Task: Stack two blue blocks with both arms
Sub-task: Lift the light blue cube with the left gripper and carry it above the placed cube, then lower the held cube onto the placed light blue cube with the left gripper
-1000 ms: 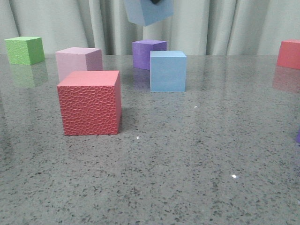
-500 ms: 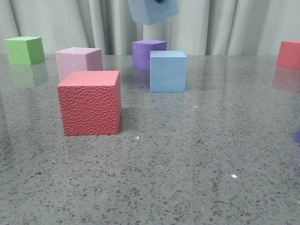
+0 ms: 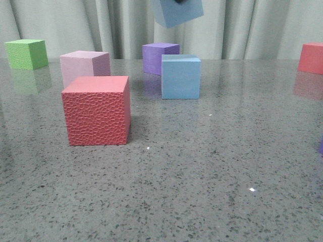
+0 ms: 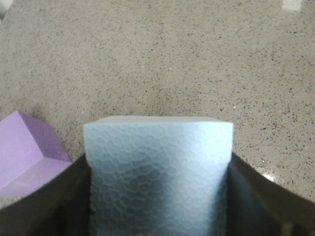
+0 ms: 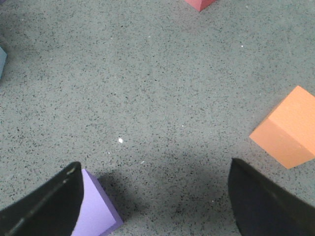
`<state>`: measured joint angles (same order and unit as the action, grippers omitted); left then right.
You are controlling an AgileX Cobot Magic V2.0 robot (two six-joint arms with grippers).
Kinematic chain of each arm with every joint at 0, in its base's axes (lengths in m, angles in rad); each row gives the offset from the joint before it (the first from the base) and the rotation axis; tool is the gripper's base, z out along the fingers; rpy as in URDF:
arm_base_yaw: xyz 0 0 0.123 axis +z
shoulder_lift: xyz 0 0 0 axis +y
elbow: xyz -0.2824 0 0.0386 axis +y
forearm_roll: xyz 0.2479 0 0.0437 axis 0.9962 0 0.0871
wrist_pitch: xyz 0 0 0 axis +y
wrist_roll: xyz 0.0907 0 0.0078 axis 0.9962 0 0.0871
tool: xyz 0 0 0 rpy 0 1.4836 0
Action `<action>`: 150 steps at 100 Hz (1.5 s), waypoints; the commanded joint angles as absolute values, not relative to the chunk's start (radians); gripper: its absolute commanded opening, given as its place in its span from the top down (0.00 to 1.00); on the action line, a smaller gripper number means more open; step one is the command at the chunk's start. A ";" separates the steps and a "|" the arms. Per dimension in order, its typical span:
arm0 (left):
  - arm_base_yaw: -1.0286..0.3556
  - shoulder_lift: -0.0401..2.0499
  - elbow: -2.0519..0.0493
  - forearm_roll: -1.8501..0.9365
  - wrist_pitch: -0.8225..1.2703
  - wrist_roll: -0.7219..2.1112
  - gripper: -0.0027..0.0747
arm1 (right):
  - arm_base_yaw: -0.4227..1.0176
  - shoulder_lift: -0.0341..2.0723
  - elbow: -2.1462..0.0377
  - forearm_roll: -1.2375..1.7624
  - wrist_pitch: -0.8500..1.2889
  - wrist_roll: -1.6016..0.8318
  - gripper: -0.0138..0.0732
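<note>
One blue block stands on the grey table, in front of a purple cube. The other blue block hangs tilted high above it, at the top edge of the front view, slightly left of the standing one. In the left wrist view this block fills the gap between the dark fingers, and my left gripper is shut on it. My right gripper is open over bare table, with nothing between its fingers.
A red textured cube sits front left, a pale pink cube behind it and a green cube far left. Another red cube is far right. Beside the right gripper lie a purple cube and an orange cube.
The held blue block has drifted to the right in the front view. The cubes on the table have not moved.
</note>
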<state>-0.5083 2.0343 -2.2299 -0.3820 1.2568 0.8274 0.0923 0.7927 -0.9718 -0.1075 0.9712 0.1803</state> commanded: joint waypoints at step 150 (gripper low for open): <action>-0.528 2.015 -2.231 -0.393 1.279 0.975 0.68 | 0.088 0.785 -0.995 -0.125 0.902 0.175 0.15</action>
<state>-0.5187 2.0715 -2.2068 -0.3585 1.2572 0.9733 0.0923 0.7927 -0.9718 -0.1075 0.9712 0.1803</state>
